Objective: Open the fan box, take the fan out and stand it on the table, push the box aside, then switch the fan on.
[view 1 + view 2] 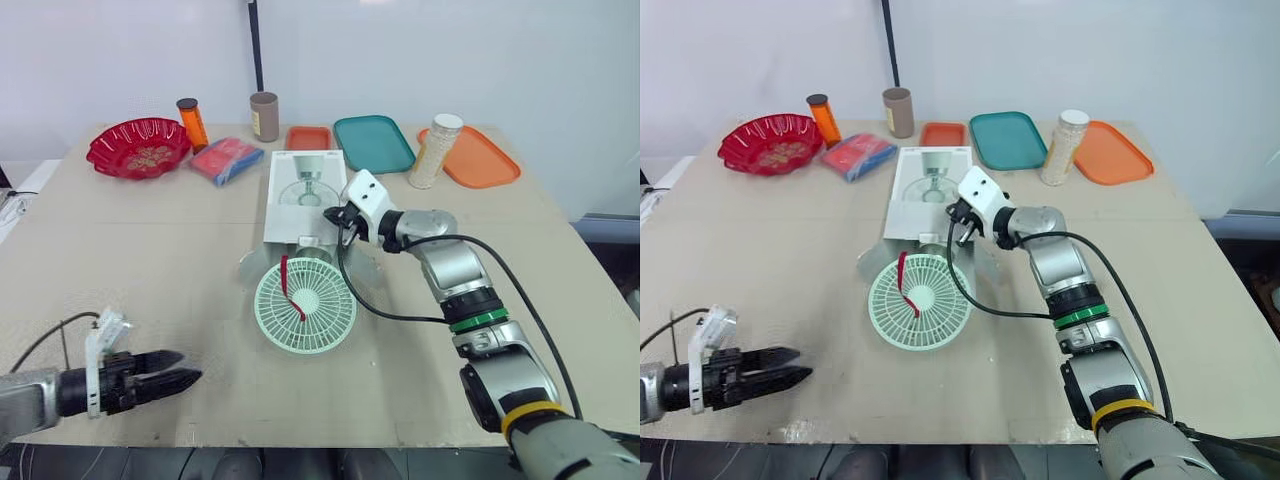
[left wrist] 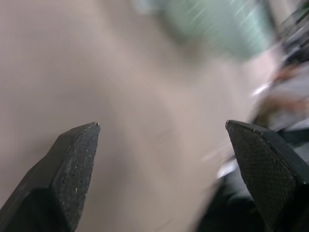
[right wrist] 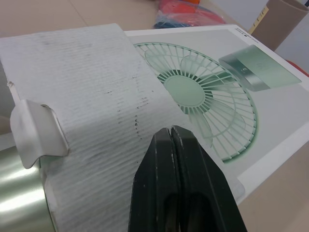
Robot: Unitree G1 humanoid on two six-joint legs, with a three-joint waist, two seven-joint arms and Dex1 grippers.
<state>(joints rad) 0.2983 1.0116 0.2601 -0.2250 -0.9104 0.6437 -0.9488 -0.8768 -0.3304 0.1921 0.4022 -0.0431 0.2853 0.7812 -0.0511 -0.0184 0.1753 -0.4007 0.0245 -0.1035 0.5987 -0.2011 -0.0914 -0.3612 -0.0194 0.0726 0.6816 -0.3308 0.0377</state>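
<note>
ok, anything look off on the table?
The fan lies flat, grille up, at the open end of the box, not standing; its base looks still inside. A red strap crosses the grille.

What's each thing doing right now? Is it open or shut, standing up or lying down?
Box: lying flat, end flaps open.
Fan: lying down, head out of the box.
Left gripper: open, holding nothing.
Right gripper: shut, at a box flap.
Orange bottle: standing, cap on.
Jar: standing, lid on.
Brown tube: standing.
Red bowl: upright, empty.
</note>
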